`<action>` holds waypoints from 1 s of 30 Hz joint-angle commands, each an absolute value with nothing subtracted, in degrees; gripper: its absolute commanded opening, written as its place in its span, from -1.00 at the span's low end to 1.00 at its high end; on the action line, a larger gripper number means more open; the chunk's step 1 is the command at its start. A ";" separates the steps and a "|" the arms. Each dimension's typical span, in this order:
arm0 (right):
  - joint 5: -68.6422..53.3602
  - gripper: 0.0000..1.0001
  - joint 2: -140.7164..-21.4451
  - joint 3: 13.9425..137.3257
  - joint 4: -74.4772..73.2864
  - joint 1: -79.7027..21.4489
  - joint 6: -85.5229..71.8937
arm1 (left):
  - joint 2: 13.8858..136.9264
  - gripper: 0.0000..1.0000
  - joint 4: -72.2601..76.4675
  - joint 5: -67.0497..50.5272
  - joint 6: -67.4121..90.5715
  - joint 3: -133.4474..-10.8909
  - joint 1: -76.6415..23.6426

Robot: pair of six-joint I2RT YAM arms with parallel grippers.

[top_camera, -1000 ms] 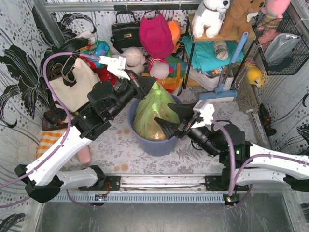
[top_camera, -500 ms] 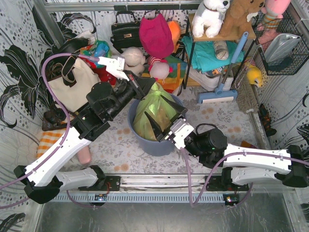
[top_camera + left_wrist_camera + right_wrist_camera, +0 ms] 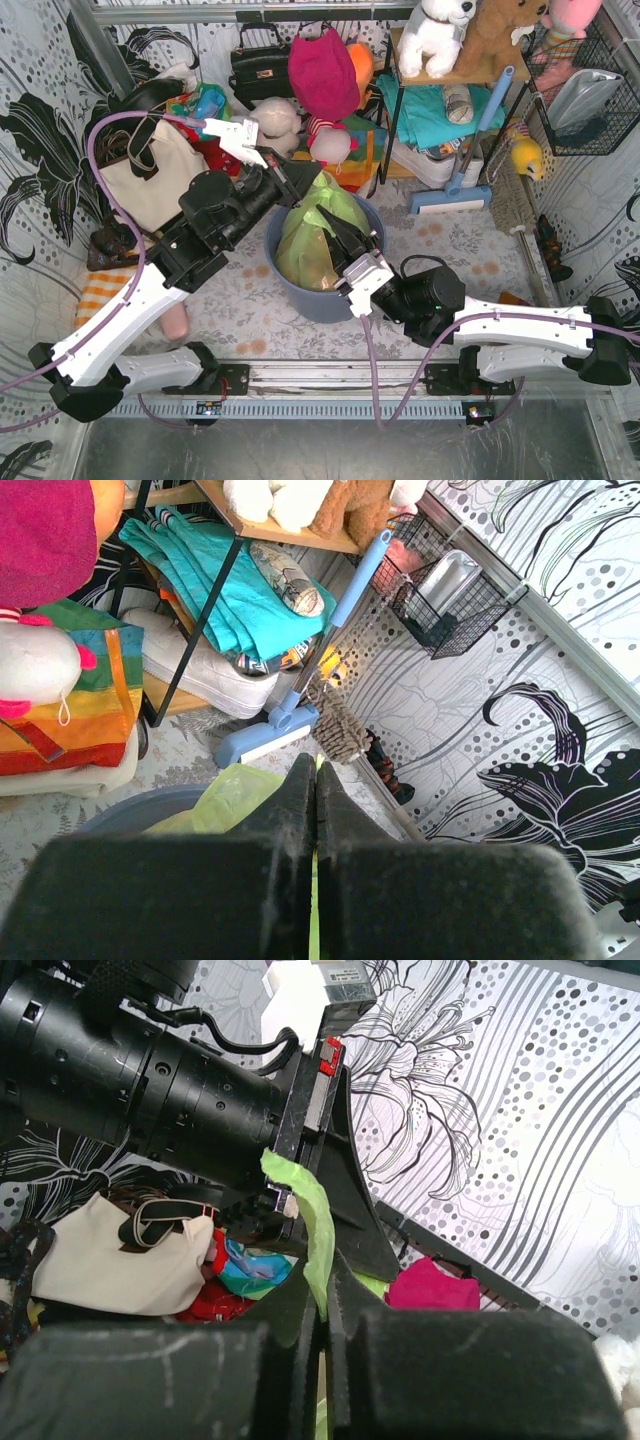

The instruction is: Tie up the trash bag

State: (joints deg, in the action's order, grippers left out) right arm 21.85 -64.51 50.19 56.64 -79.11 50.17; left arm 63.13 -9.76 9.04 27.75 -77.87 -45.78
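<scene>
The lime-green trash bag [image 3: 310, 240] stands in a round blue-grey bin [image 3: 305, 298] at mid-floor, with brownish waste showing through it. My left gripper [image 3: 311, 183] reaches in from the left above the bag's top and is shut on a thin edge of the plastic. In the left wrist view a green sliver runs between the left gripper's [image 3: 316, 792] closed fingers, and the bag [image 3: 222, 798] bulges below them. My right gripper [image 3: 336, 228] comes in from the right and is shut on a strip of the bag [image 3: 314, 1212] that rises out of its fingertips [image 3: 322, 1298].
A cream tote bag [image 3: 150, 178] with dark straps and a black handbag [image 3: 262, 66] stand behind the left arm. Plush toys, a metal shelf rack [image 3: 440, 110] and a blue floor brush [image 3: 448, 198] crowd the back. A wire basket [image 3: 585, 105] hangs on the right wall.
My right gripper has swung left from beside the bin to the bag's upper side and shut on a strip of the plastic. The left arm has stayed put.
</scene>
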 commanded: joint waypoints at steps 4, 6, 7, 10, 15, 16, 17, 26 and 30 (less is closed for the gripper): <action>21.17 -1.00 -59.72 55.39 44.55 -79.28 40.13 | 63.02 -1.00 -4.43 10.66 22.99 -76.83 -45.88; 18.97 -1.00 -57.67 55.64 39.14 -79.28 35.92 | 63.33 -1.00 -3.31 11.42 21.68 -76.51 -45.88; 17.70 -1.00 -56.49 55.68 37.38 -79.28 33.80 | 63.57 -1.00 -2.81 11.57 21.12 -76.40 -45.88; 15.62 -1.00 -54.06 55.70 32.31 -79.28 28.30 | 64.39 -1.00 -1.22 12.08 19.93 -75.91 -45.88; 12.62 -1.00 -50.99 55.41 24.64 -79.28 18.85 | 65.21 -1.00 1.96 13.19 18.68 -74.01 -45.88; 11.74 -1.00 -50.56 55.33 23.21 -79.28 17.23 | 65.47 -1.00 2.35 13.45 18.41 -73.74 -45.88; 10.89 -1.00 -50.17 55.11 22.02 -79.30 15.68 | 65.69 -1.00 2.47 13.65 18.19 -73.61 -45.88; 11.46 -1.00 -47.93 48.16 18.32 -79.28 5.14 | 66.93 -1.00 3.10 15.25 15.95 -71.92 -45.79; 12.40 -1.00 -47.22 44.90 18.00 -79.28 1.78 | 66.85 -1.00 3.92 16.42 15.31 -70.21 -45.35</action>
